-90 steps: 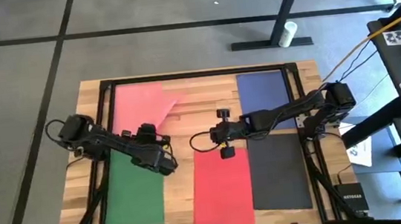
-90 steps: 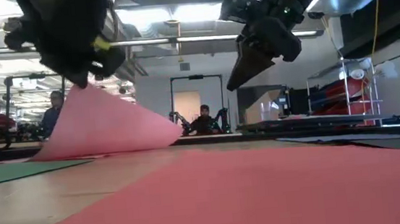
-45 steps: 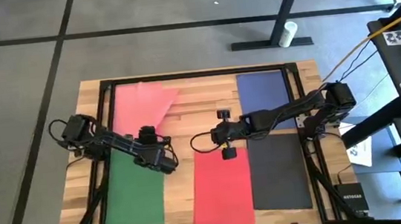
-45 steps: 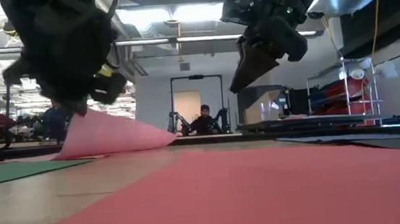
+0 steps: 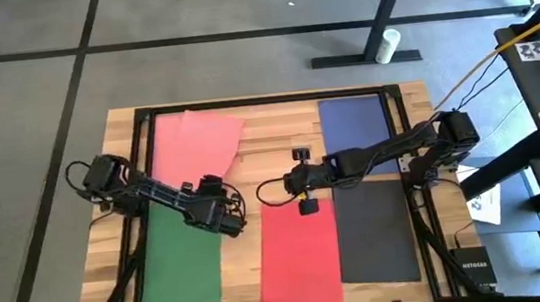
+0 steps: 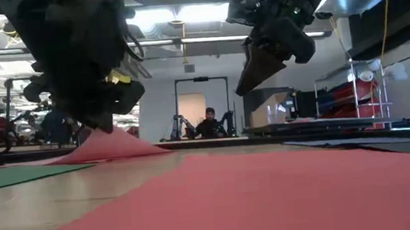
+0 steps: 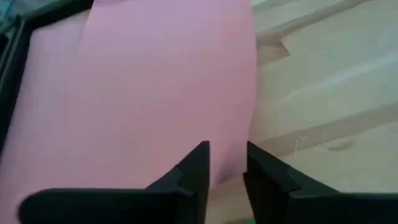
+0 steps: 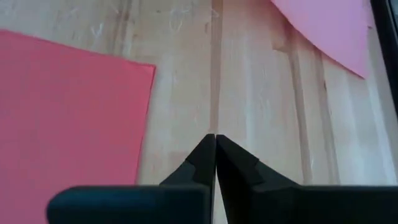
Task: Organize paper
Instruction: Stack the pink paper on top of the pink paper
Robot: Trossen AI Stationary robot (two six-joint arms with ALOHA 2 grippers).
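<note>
The left end effector (image 5: 225, 216) is hanging low over the near corner of the pink sheet (image 5: 194, 144), its fingers a little apart, likely to straighten it at the bench's (image 5: 268, 136) far left. The right end effector (image 5: 291, 182), fingers together, is waiting mid-bench above the red sheet (image 5: 299, 253).
</note>
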